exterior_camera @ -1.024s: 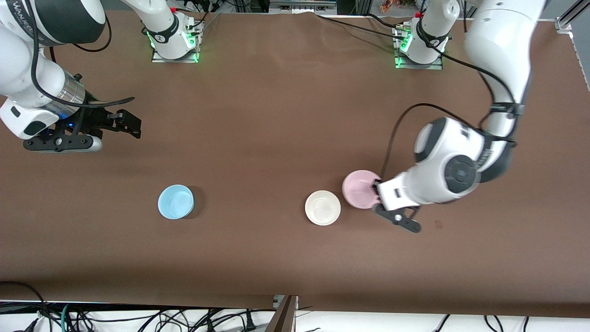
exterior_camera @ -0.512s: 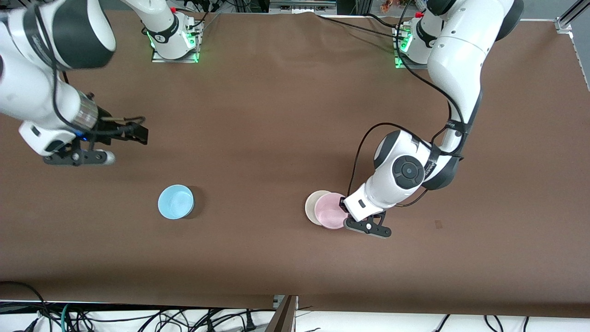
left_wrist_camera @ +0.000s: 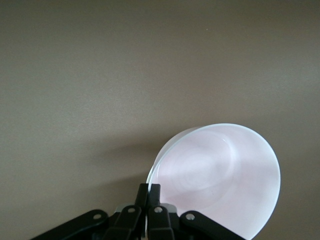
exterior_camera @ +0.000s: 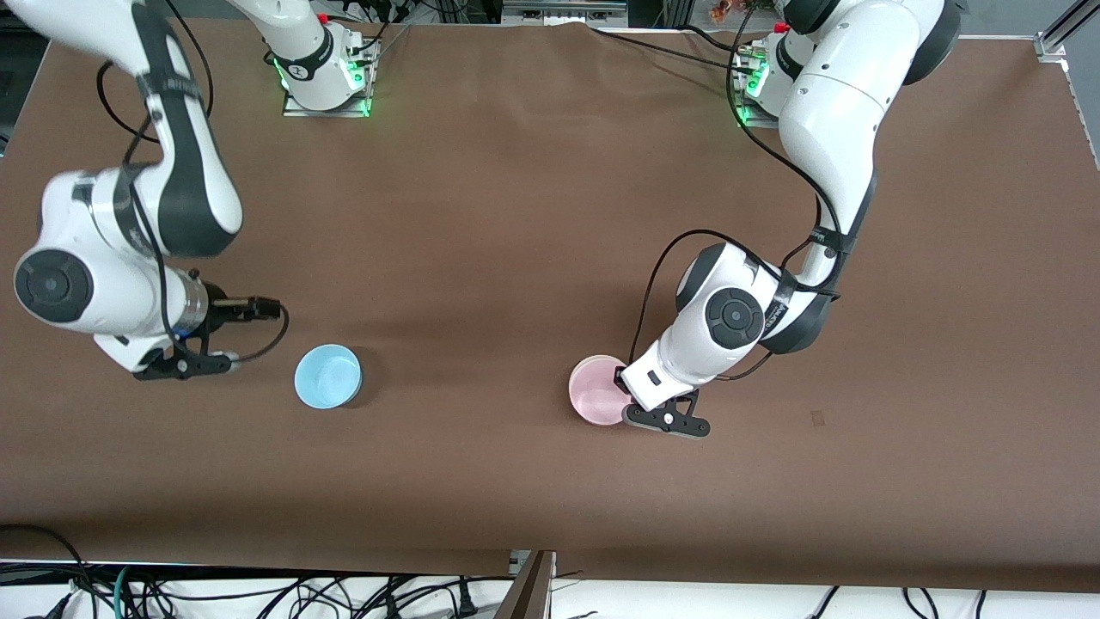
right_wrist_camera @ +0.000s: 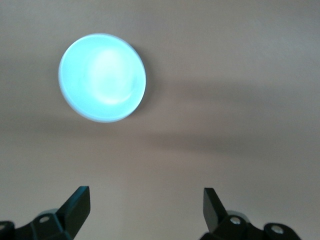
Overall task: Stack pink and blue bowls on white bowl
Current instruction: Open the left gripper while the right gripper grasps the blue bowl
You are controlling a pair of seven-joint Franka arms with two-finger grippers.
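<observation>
The pink bowl (exterior_camera: 597, 394) (left_wrist_camera: 220, 175) sits right over the spot of the white bowl, which is hidden beneath it. My left gripper (exterior_camera: 620, 379) (left_wrist_camera: 149, 188) is shut on the pink bowl's rim, at the side toward the left arm's end of the table. The blue bowl (exterior_camera: 327, 376) (right_wrist_camera: 102, 77) stands upright on the brown table, apart from the others, toward the right arm's end. My right gripper (exterior_camera: 263, 305) (right_wrist_camera: 145, 197) hangs open over the table beside the blue bowl, with nothing between its fingers.
The brown cloth (exterior_camera: 516, 223) covers the whole table. The two arm bases (exterior_camera: 326, 77) (exterior_camera: 778, 86) stand at the edge farthest from the front camera. Loose cables (exterior_camera: 258, 593) lie below the table's near edge.
My left gripper has carried the pink bowl from beside the white bowl to on top of it, covering it. My right arm has swung down toward the blue bowl, still open.
</observation>
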